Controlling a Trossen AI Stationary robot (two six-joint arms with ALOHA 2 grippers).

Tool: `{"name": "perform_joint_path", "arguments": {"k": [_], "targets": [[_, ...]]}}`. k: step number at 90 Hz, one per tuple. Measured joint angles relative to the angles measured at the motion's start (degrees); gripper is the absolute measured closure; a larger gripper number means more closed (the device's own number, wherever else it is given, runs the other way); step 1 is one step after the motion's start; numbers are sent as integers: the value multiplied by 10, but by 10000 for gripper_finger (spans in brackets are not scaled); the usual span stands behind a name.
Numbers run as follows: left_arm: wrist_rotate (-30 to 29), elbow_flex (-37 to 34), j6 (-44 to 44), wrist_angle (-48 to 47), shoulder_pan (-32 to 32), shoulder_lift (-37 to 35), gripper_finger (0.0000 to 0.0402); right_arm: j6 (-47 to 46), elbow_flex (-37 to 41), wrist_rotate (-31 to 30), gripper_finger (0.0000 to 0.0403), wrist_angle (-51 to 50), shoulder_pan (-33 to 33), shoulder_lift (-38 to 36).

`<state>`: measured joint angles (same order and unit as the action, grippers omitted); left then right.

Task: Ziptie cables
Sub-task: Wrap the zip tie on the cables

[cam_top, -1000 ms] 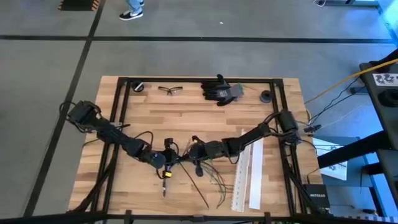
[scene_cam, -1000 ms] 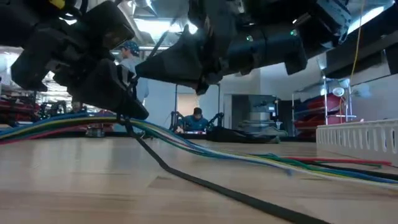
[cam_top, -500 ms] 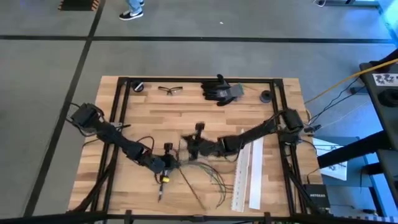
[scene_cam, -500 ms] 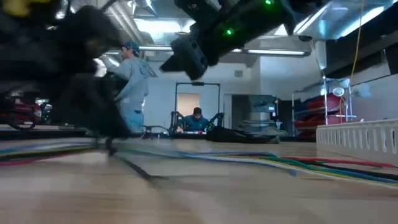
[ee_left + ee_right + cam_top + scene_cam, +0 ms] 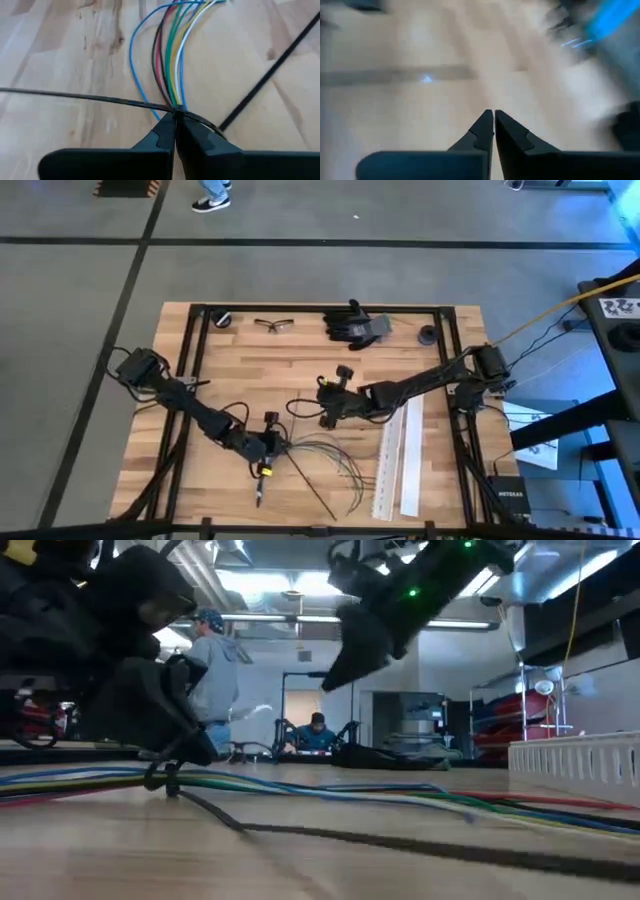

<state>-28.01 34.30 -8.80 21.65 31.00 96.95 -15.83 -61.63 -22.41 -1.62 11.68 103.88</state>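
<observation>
Left gripper [image 5: 175, 119] pinches black ziptie around bundled cables [image 5: 172, 60] at table centre-front. Right gripper [image 5: 493, 120] closed, apparently empty, lifted. Keep pinch firm while cinching.

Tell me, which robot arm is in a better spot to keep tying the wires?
Probably the left. Its pincer is shut right at the cables, where the black zip tie crosses them. The right pincer is shut on nothing, lifted off the table.

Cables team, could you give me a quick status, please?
Left gripper shut on the zip tie around the cables. Right gripper shut, empty, raised clear. Nothing blocking.
</observation>
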Motion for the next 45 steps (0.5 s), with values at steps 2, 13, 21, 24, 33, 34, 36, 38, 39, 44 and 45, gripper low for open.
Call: {"name": "perform_joint_path", "arguments": {"k": [2,13,21,24,33,34,36,38,39,44,45], "targets": [[-2,1,1,-1,0,0,402,-11,12,29,380,34,2,5],[-7,7,12,0,0,0,402,-78,77,136,339,240,10,44],[-7,11,18,-1,0,0,402,-119,100,172,305,353,11,68],[-7,12,18,0,0,0,402,-133,104,178,293,374,12,79],[-8,13,22,3,0,0,402,-145,102,206,264,429,15,121],[-8,13,23,3,0,0,402,-146,99,209,261,437,16,126],[-8,13,26,4,0,-1,402,-146,94,217,256,452,17,133],[-8,13,29,5,0,-1,402,-146,88,227,251,464,18,140],[-8,13,30,5,0,-1,402,-145,85,232,249,472,18,142],[-9,13,32,5,0,-1,402,-140,72,248,240,494,17,156],[-9,13,33,5,0,-1,402,-139,70,250,239,495,17,158]]}}
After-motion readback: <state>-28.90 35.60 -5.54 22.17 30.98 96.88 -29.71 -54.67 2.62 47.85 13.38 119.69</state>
